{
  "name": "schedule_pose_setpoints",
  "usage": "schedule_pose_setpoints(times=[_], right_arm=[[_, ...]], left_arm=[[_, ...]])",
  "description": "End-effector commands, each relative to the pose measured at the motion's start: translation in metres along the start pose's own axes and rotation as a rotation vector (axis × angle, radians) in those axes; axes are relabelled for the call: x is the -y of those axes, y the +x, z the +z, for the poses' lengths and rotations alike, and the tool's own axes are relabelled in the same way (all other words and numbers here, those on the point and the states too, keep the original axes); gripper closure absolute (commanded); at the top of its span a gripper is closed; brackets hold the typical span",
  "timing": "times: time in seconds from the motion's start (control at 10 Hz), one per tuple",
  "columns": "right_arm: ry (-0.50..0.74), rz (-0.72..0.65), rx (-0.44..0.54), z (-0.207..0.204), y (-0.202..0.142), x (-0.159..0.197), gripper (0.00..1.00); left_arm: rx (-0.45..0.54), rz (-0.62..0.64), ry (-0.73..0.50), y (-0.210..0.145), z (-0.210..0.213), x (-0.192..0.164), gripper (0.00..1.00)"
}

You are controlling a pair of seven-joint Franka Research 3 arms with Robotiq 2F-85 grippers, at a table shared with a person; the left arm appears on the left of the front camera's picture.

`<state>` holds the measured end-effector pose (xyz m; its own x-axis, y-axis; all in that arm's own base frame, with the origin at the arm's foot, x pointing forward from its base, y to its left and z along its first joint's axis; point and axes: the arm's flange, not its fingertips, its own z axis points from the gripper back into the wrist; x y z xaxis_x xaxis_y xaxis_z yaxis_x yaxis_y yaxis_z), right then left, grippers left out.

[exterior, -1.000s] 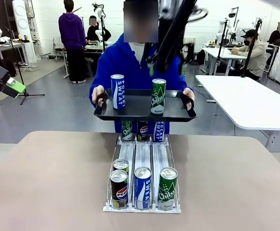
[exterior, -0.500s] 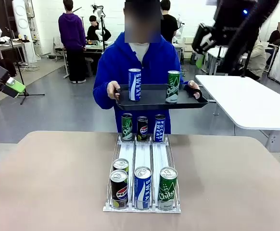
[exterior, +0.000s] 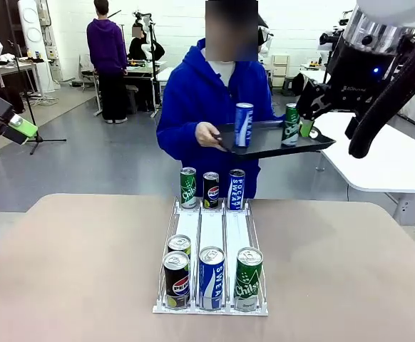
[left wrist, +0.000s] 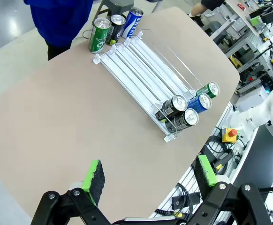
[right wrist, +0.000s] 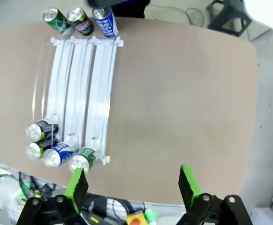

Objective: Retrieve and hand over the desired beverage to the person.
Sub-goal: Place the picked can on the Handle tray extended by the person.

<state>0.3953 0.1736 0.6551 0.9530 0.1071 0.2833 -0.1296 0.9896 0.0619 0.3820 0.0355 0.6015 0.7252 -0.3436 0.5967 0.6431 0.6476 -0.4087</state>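
So the person (exterior: 207, 107) in the bright blue hoodie stood at the far side of the surface (exterior: 72, 271), holding a dark tray (exterior: 268, 142) out toward the picture's right. Two cans stood upright on it: a blue Pocari Sweat can (exterior: 243, 125) and a green Chilsung can (exterior: 291, 125) further right.

On the surface itself sat a clear three-lane can rack (exterior: 212, 242). Up at its far end were three upright cans side by side: a green one (exterior: 187, 187), a dark Pepsi (exterior: 211, 189) and a blue Pocari (exterior: 236, 189). At the near end there was a Pepsi can (exterior: 176, 280) with another can (exterior: 180, 246) just behind it in the left lane, a blue Pocari can (exterior: 212, 278) in the middle lane, and a green Chilsung can (exterior: 248, 278) in the right lane.

The right tool (right wrist: 132, 185) was up high above the surface, fingers spread wide with nothing between the green pads (right wrist: 77, 186). In the front view the right arm (exterior: 364, 64) hung in the upper right, just beside the tray's right end.

The left tool (left wrist: 149, 176) was the same deal, wide open and empty, hovering high off the rack's side. Its green pad (exterior: 23, 127) poked in at the left edge of the front view, well apart from everything.
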Motion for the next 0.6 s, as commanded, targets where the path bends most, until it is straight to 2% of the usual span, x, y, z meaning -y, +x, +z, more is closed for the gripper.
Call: schedule_pose_setpoints(times=[0.0,0.5], right_arm=[[-0.001,0.001,0.004,0.0092,0.0015,-0.0022,0.0],[0.002,0.006,0.012,0.0077,0.0009,-0.0037,0.0]], left_arm=[[0.003,-0.008,-0.008,-0.0013,0.0004,-0.0003,0.0],[0.003,-0.008,-0.008,-0.0013,0.0004,-0.0003,0.0]])
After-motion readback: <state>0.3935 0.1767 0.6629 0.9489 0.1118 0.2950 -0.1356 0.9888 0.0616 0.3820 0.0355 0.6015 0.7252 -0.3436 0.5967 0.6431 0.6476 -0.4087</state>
